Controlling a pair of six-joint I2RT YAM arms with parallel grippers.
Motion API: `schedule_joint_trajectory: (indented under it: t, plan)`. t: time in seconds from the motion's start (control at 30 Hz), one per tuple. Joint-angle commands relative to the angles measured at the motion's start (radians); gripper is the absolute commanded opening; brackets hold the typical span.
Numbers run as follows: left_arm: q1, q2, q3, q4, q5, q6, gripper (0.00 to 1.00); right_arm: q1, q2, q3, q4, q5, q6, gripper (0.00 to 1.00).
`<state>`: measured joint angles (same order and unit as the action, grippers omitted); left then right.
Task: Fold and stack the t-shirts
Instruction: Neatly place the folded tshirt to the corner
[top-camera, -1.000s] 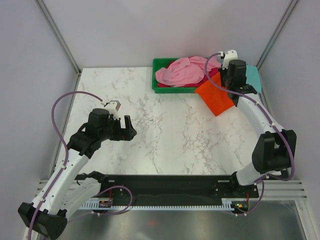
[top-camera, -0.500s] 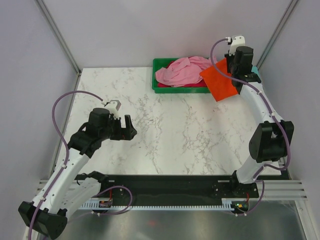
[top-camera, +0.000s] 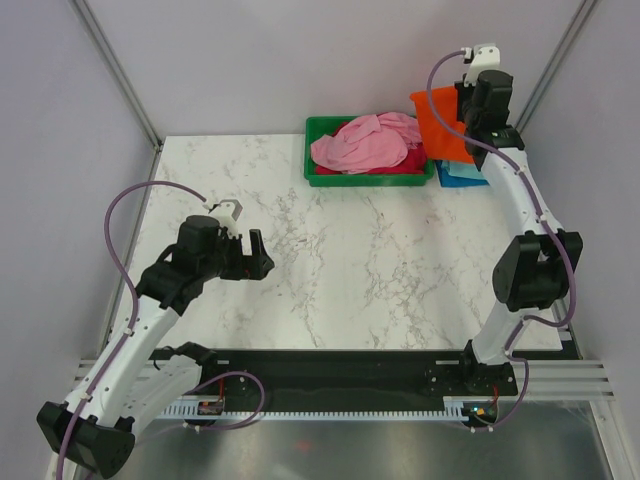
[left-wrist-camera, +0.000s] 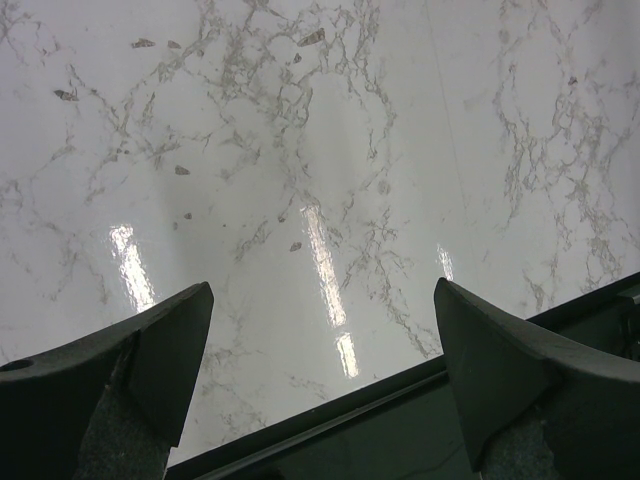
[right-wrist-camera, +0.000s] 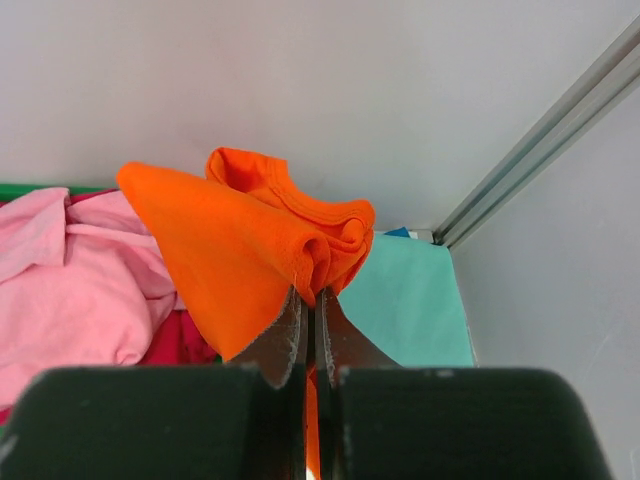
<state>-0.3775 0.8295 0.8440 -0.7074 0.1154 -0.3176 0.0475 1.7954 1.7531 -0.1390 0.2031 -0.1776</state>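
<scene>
My right gripper (top-camera: 470, 112) is shut on the folded bright orange t-shirt (top-camera: 442, 128) and holds it in the air at the back right, over the folded teal t-shirt (top-camera: 466, 170) and a blue one (top-camera: 447, 178) under it. In the right wrist view the orange shirt (right-wrist-camera: 240, 250) hangs from my shut gripper (right-wrist-camera: 312, 300), with the teal shirt (right-wrist-camera: 410, 310) below. A light pink t-shirt (top-camera: 362, 145) lies crumpled over a magenta one (top-camera: 395, 168) in the green tray (top-camera: 318, 150). My left gripper (top-camera: 258, 256) is open and empty above the table's left part; it also shows in the left wrist view (left-wrist-camera: 325, 330).
The marble table (top-camera: 340, 270) spreads between the arms. A black rail (left-wrist-camera: 330, 420) runs along the near edge. Grey walls and a metal frame post (right-wrist-camera: 540, 140) stand close behind my right gripper.
My right gripper has lifted the orange shirt up and back to the right, from beside the tray to above the teal and blue shirts. The left arm has not moved.
</scene>
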Motion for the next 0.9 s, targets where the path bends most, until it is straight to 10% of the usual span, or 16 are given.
schedule_joint_trajectory:
  t: [0.0, 0.87]
  plan:
    - [-0.001, -0.001, 0.0, 0.029, 0.007, -0.023, 1.0, -0.005, 0.027, 0.066, 0.036, 0.019, 0.036, 0.0]
    - [-0.001, 0.019, 0.0, 0.028, 0.012, -0.023, 1.0, -0.133, 0.145, 0.152, 0.021, -0.039, 0.044, 0.0]
